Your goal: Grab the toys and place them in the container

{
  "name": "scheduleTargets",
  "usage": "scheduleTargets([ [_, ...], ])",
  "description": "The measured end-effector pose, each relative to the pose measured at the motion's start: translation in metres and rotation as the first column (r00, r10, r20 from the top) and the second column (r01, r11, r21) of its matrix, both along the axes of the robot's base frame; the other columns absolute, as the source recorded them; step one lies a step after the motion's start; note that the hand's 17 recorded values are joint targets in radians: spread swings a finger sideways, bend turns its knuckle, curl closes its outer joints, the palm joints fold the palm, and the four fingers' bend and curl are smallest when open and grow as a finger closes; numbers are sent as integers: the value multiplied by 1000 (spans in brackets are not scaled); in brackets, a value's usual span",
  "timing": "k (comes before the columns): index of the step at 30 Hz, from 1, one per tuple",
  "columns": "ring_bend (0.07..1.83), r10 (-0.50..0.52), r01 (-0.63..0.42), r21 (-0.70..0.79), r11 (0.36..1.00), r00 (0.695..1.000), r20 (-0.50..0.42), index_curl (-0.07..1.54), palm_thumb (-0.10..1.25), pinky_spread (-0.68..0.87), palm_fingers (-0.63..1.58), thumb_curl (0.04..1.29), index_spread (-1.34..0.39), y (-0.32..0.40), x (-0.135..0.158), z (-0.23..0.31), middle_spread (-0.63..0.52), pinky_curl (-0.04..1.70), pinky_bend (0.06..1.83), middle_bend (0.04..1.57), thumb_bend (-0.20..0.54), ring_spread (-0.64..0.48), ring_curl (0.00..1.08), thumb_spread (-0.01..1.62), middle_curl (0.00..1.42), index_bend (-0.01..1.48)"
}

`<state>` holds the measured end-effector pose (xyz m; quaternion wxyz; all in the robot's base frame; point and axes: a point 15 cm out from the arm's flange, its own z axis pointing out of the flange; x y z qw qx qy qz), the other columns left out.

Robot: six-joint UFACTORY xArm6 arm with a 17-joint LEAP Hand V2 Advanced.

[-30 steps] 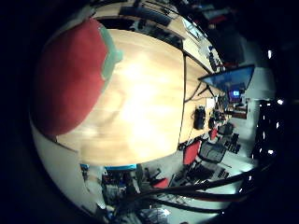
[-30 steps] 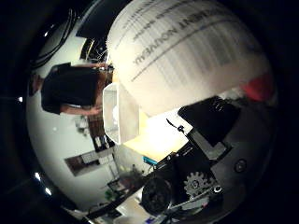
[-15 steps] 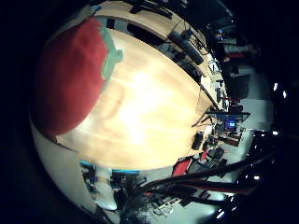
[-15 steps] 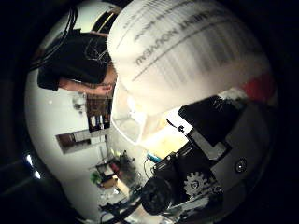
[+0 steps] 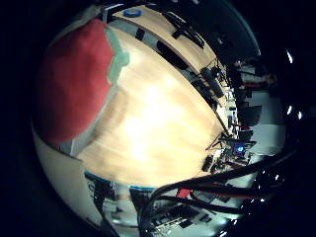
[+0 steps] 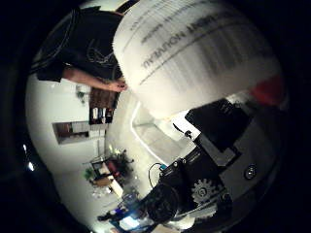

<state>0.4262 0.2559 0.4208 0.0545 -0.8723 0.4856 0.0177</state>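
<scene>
A toy sits close against my palm. The right little finger side palm view shows its red rounded body with a pale green part (image 5: pixel 74 84). The right thumb side palm view shows a white rounded surface with black print (image 6: pixel 190 53) and a red edge beside it. My right hand (image 6: pixel 209 146) shows there as black and white geared parts curled against the toy's underside. The toy is held in the air above a light wooden table top (image 5: pixel 163 118).
Beyond the wooden table's far edge stand light wooden desks with chairs and a lit screen (image 5: pixel 237 148). The right thumb side palm view shows a white wall and shelves (image 6: pixel 97 97) in the room behind the toy.
The background has swung round in both views, so the hand has turned and moved over the table. The toy keeps the same place against the palm.
</scene>
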Motion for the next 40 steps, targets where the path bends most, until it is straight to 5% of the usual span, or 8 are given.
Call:
scheduleTargets([
  [19, 1181, 102, -103, 16, 995, 994, 24, 726, 1127, -540, 1165, 402, -624, 60, -20, -8, -444, 473, 1129, 748, -12, -350, 466, 1003, 601, 192],
  [22, 1171, 114, -115, 11, 993, 993, 21, 723, 936, -541, 1111, 357, -622, 60, -20, -10, -440, 479, 1154, 717, -79, -347, 466, 1047, 600, 170],
  [24, 1165, 120, -120, 8, 993, 993, 17, 696, 648, -558, 888, 294, -601, 58, -20, -12, -427, 486, 1171, 641, -139, -344, 473, 1042, 590, 107],
  [26, 1095, 140, -140, 6, 990, 990, 14, 681, 449, -457, 395, 260, -569, 56, -19, -13, -396, 485, 1056, 593, -151, -332, 472, 1014, 584, 125],
  [27, 921, 155, -155, 5, 988, 988, 10, 691, 316, -255, 48, 242, -550, 54, -19, -14, -334, 514, 1001, 514, -125, -240, 452, 985, 558, 207],
  [30, 658, 194, -194, 1, 981, 981, -9, 589, 141, 41, -55, 230, -544, 52, -19, -21, -252, 399, 904, 415, -87, -110, 305, 930, 479, 190],
  [33, 578, 216, -216, 9, 976, 976, -12, 536, 68, 197, -48, 233, -526, 53, -19, -22, -212, 352, 857, 357, -62, -48, 261, 902, 444, 168],
  [40, 488, 228, -227, 27, 973, 974, -14, 433, 22, 375, -4, 257, -498, 57, -18, -24, -176, 304, 800, 297, -34, 17, 241, 880, 399, 158],
])
